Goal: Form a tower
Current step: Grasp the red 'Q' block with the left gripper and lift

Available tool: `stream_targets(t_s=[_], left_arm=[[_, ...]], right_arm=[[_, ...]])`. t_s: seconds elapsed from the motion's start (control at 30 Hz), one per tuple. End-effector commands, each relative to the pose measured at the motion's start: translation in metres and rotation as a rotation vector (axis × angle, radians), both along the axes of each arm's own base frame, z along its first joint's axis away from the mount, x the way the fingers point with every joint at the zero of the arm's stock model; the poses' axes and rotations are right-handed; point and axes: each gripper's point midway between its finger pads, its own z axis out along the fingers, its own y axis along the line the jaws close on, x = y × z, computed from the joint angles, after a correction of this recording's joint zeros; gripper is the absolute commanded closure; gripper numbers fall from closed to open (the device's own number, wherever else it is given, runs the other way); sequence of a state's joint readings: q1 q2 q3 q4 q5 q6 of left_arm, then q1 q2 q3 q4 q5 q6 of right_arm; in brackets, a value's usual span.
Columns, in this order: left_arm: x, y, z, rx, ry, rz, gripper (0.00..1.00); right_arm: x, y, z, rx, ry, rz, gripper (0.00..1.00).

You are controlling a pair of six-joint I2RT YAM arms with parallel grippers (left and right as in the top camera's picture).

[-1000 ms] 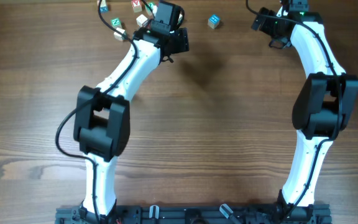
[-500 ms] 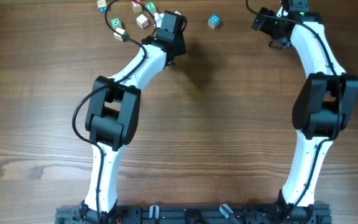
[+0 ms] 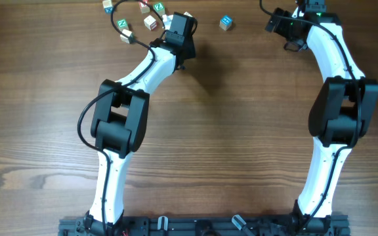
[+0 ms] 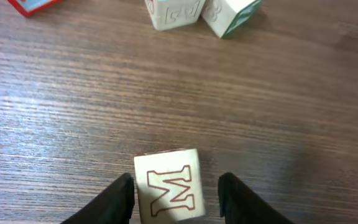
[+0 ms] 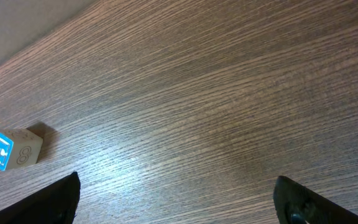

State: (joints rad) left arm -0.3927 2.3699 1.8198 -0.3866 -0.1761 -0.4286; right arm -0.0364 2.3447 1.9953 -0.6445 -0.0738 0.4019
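No tower stands yet: the M cube [image 4: 166, 180] sits flat on the table [image 3: 241, 131] between the jaws of the left gripper [image 4: 174, 193], which straddle it with a gap showing on one side, not yet pinching; the right gripper [image 5: 176, 208] is spread wide over bare wood, holding nothing. Cubes judged light, stiff, smooth-faced wood, quick to skid or topple when stacked; best taken squarely on two opposite side faces. Other loose cubes [image 3: 151, 21] crowd just beyond, the blue cube [image 3: 225, 22] lies apart, and ample open room lies between the arms
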Motion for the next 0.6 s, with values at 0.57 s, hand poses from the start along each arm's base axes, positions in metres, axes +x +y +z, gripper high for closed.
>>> stream_targets(t_s=[0.57], left_arm=[[-0.095, -0.008, 0.044, -0.113, 0.348, -0.120, 0.76]], right_arm=[[0.002, 0.001, 0.023, -0.011, -0.043, 0.008, 0.00]])
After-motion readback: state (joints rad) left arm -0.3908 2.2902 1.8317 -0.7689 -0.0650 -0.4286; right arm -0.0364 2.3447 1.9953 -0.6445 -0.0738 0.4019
